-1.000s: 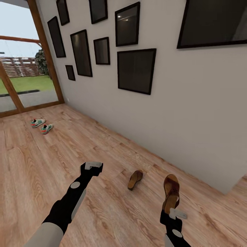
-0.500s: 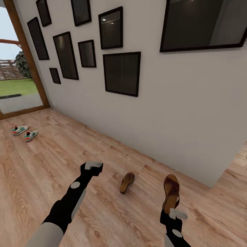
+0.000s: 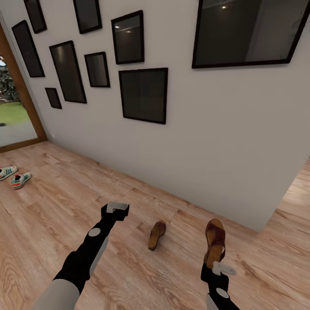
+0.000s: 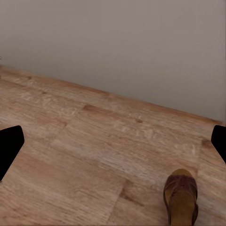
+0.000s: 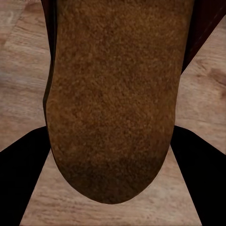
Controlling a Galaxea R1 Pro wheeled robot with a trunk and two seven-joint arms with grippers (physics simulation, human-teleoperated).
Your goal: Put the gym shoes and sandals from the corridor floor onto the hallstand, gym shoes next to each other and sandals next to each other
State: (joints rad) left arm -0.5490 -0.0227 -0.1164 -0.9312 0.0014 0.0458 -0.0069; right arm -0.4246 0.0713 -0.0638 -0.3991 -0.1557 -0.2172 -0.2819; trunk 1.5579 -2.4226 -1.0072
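I have one sandal [image 3: 215, 241] in my right gripper [image 3: 216, 268], pinched at the heel end with the toe pointing away from me; in the right wrist view its tan insole [image 5: 113, 94] sits between the two dark fingers, which are closed against its sides. The second sandal [image 3: 156, 234] lies on the corridor floor [image 3: 51, 215] at about my 12 o'clock, just ahead and between my two arms, upright with its sole flat on the floor. It also shows in the left wrist view [image 4: 181, 197], ahead of the left gripper [image 3: 117, 209], whose fingers stand wide apart with nothing between them.

The two gym shoes [image 3: 12, 176] sit side by side at about my 10 o'clock, well apart from me, near the glass door [image 3: 13, 116].

I judge the step in hand to be collecting the sandals: one is held, one is left to pick up. The next move calls for bringing the open left gripper down over the floor sandal and closing on it.

As for containers, the hallstand is what must receive the shoes, and I cannot say what is on it. The wall [image 3: 202, 142] ahead carries dark picture frames [image 3: 144, 95].
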